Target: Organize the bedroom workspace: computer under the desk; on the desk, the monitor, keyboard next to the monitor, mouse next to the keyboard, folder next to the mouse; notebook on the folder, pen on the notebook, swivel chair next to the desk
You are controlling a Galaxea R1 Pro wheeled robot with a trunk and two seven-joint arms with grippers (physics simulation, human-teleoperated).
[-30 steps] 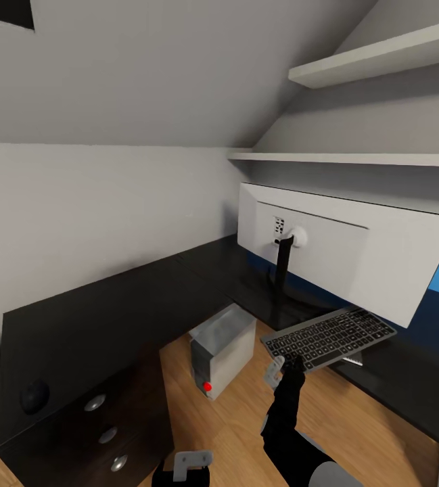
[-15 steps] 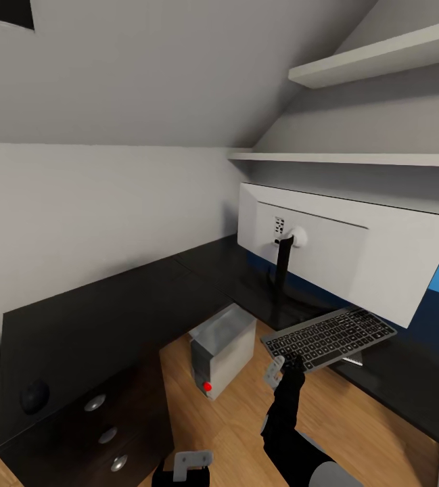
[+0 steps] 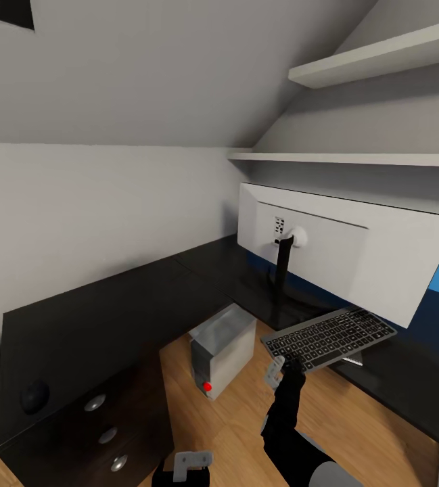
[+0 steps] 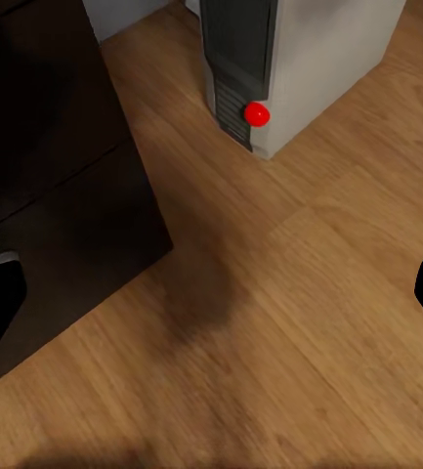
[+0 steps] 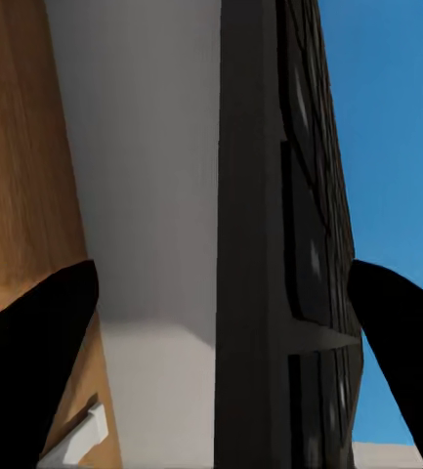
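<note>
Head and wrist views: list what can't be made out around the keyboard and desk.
- Monitor screen: head view shows its pale back.
- Keyboard far end: whether it rests on the desk is hidden by the keyboard.
- Right gripper grip: head view too small, right wrist view too close.
- Round dark lump on the desk: too dim to identify.
- Left gripper: cut by the head view's edge.

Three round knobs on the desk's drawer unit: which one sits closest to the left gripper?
The lowest knob, nearest the picture's bottom edge, just beside the left gripper; the other two sit higher up the drawer unit.
</note>
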